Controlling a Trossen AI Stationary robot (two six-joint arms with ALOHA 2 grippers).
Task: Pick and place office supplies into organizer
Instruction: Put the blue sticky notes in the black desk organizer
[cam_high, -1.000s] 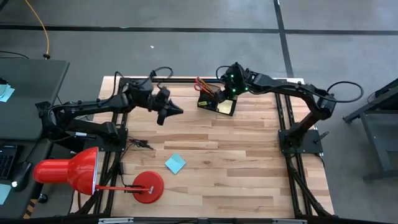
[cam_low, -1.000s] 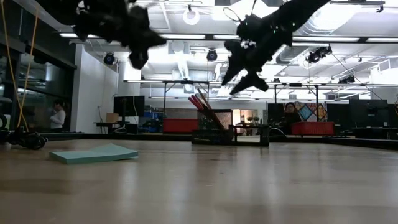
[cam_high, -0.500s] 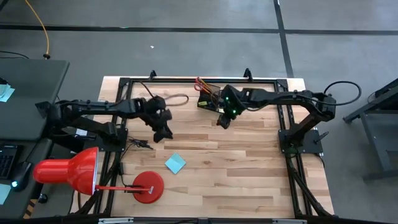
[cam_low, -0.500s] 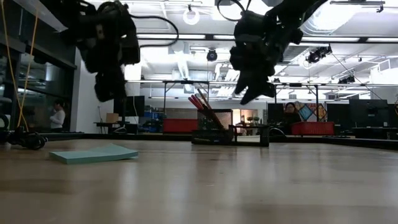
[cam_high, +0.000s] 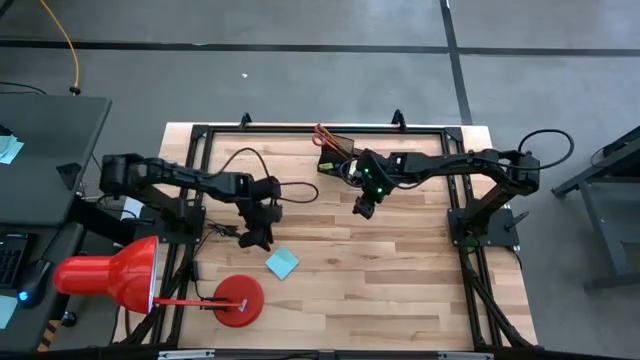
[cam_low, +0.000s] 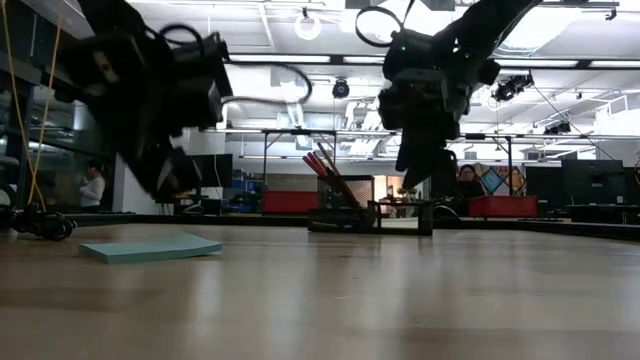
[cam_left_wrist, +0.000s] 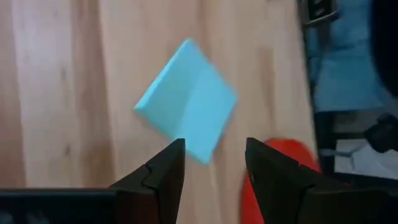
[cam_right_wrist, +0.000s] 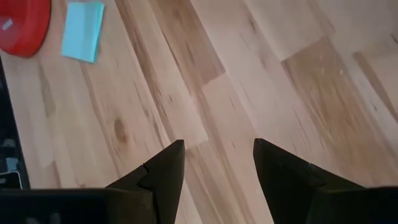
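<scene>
A blue sticky-note pad (cam_high: 282, 263) lies flat on the wooden table, near the left front; it also shows in the low view (cam_low: 150, 247). My left gripper (cam_high: 258, 236) hovers open just to the far-left of it, slanting down, with the pad (cam_left_wrist: 186, 99) ahead of its fingers. The black organizer (cam_high: 335, 158) stands at the far middle, with red-handled scissors and pencils (cam_low: 325, 172) sticking up from its tall compartment. My right gripper (cam_high: 362, 208) hangs open over bare wood in front of the organizer, empty (cam_right_wrist: 217, 158).
A big red desk lamp (cam_high: 110, 275) lies at the left front, its round base (cam_high: 238, 300) just near-left of the pad. A black metal frame (cam_high: 300, 128) rims the table. Bare wood spreads across the middle and right.
My left gripper has swung from the far left toward the near edge, sunk, tipped to point down at the blue pad, and opened. My right gripper has left the organizer, coming toward the near edge and lower. The pad and organizer have stayed put.
</scene>
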